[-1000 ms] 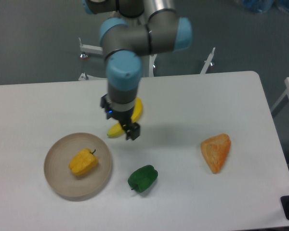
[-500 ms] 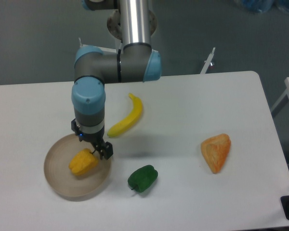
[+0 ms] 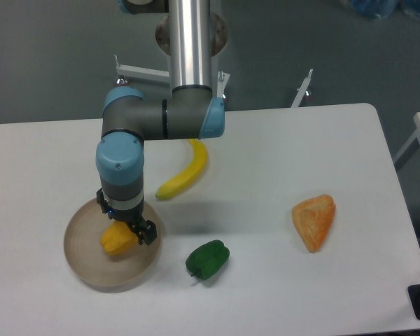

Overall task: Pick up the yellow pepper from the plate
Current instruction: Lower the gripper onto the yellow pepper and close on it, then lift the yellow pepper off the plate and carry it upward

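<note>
Gripper (image 3: 128,231) is down over the yellow pepper (image 3: 116,240), its dark fingers (image 3: 146,232) at the pepper's upper right side. The claw is open and has no grip on the pepper yet — contact looks unlikely.

The pepper lies inside the plate (image 3: 84,262), a little above the plate's middle, its top partly covered by the wrist. The plate sits near the front-left part of the desk (image 3: 322,140).

Arm pose: the blue-capped wrist section (image 3: 120,168) points straight down at the plate; a grey link (image 3: 161,119) runs level to the right from it to an elbow joint, and a silver tube (image 3: 189,42) rises from there out of the top of view.

Other items on the desk — a banana (image 3: 184,172) just right of the wrist, lying slantwise near the middle; a green pepper (image 3: 207,259) just beside the plate's right rim, apart from it; an orange wedge (image 3: 313,220) well apart toward the right edge.
</note>
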`<state>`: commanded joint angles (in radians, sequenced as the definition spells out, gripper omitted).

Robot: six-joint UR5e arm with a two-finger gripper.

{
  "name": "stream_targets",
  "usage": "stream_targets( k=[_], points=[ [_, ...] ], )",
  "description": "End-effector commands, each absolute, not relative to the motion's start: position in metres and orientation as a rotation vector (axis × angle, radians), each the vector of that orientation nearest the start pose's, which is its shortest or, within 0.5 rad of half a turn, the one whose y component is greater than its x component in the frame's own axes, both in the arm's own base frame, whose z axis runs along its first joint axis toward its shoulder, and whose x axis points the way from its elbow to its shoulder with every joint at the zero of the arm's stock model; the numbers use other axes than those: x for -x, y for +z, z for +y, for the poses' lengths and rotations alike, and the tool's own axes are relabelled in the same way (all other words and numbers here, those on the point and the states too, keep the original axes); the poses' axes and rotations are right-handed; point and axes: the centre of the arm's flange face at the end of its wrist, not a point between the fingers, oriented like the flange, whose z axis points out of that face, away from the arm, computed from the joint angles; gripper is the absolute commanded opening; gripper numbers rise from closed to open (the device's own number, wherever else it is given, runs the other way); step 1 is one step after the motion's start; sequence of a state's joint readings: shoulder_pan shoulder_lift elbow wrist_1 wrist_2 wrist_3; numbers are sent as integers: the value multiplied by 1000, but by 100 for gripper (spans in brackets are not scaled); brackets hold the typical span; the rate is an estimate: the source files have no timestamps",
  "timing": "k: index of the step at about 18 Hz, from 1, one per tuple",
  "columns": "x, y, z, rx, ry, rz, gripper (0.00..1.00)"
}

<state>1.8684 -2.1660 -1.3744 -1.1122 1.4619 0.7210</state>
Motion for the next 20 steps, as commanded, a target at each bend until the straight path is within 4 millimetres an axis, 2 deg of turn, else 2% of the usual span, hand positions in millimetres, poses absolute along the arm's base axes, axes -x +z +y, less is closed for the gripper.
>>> stream_targets(
  k=[3, 4, 5, 7, 8, 9, 12, 14, 17, 20],
  points=[
    [69, 260, 719, 2962, -83, 642, 100],
    [67, 259, 719, 2962, -82, 647, 95],
    [67, 258, 719, 2966, -84, 643, 69],
    [67, 256, 717, 2973, -85, 643, 24],
    [67, 258, 716, 2973, -85, 643, 11],
    [66, 262, 715, 2968, -85, 652, 7],
    [68, 283, 710, 2948, -67, 654, 8],
    [75, 309, 705, 2921, -37, 637, 7],
    [103, 344, 693, 2896, 3, 570, 8],
    [136, 370, 675, 2914, 7, 508, 7]
  ],
)
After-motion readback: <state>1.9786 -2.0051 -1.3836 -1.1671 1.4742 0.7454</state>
